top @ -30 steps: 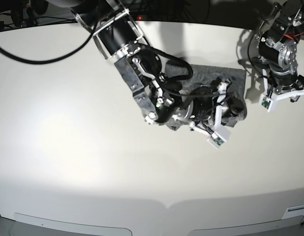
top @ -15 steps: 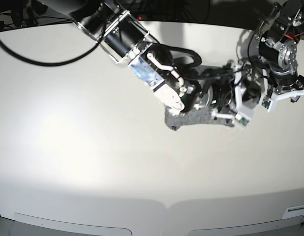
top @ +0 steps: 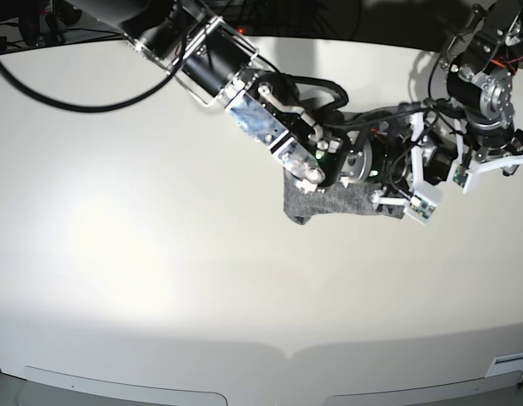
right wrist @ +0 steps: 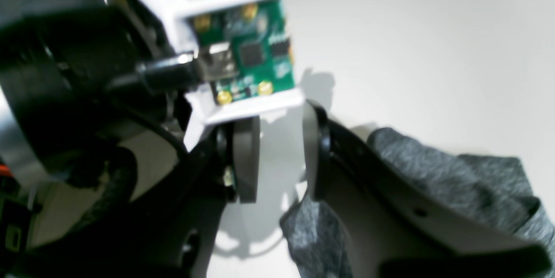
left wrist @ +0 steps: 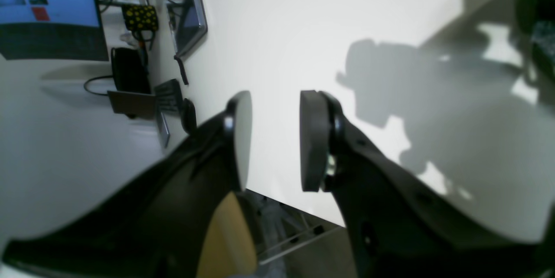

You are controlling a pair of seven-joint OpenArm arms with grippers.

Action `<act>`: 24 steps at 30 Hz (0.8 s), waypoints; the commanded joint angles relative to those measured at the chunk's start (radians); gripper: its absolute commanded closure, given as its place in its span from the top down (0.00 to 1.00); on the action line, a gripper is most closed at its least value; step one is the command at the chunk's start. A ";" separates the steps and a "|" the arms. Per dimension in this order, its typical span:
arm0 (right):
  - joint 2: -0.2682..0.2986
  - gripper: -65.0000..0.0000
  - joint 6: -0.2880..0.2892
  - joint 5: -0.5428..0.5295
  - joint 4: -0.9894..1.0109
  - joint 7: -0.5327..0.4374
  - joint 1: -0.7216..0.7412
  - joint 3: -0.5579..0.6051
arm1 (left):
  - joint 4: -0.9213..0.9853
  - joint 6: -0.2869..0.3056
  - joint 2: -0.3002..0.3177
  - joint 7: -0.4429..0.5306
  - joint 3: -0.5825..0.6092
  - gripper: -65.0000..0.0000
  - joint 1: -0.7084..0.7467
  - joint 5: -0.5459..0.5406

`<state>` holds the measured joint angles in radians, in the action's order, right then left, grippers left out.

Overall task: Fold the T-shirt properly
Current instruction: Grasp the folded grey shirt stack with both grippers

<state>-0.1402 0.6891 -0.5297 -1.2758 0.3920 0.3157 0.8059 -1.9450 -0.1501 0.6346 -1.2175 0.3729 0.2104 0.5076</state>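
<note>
Base view shows the shirt (top: pixel 329 199) bunched into a small grey heap right of centre on the white worktop (top: pixel 118 254), mostly under the right arm. Right pincer (right wrist: pixel 275 156) stands open, nothing between its pads, the shirt (right wrist: pixel 455 169) lying just beside it. Left pincer (left wrist: pixel 273 139) hangs open and empty at the far right.

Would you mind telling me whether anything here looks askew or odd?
The T-shirt is a compact, wrinkled grey bundle under the right arm, its lower left corner jutting out unevenly. The right claw is open and empty beside the fabric.
</note>
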 commanded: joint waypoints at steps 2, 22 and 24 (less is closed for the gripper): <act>-0.017 0.28 0.009 -0.021 -0.018 -0.036 0.028 -0.016 | -0.019 -0.008 0.017 -0.002 -0.007 0.28 -0.011 0.045; 0.003 0.28 -0.008 0.270 0.084 0.057 0.092 -0.393 | -0.269 -0.153 -0.310 0.233 -0.006 0.28 0.179 -0.184; 0.002 0.28 -0.008 0.287 0.133 0.053 0.091 -0.393 | -0.269 -0.150 -0.311 0.267 -0.006 0.28 0.184 -0.207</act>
<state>-0.1265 0.6769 -0.2314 -1.1244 0.4694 0.3794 0.4137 -2.1979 -0.2962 0.3210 -0.9707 0.3698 0.3954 0.2886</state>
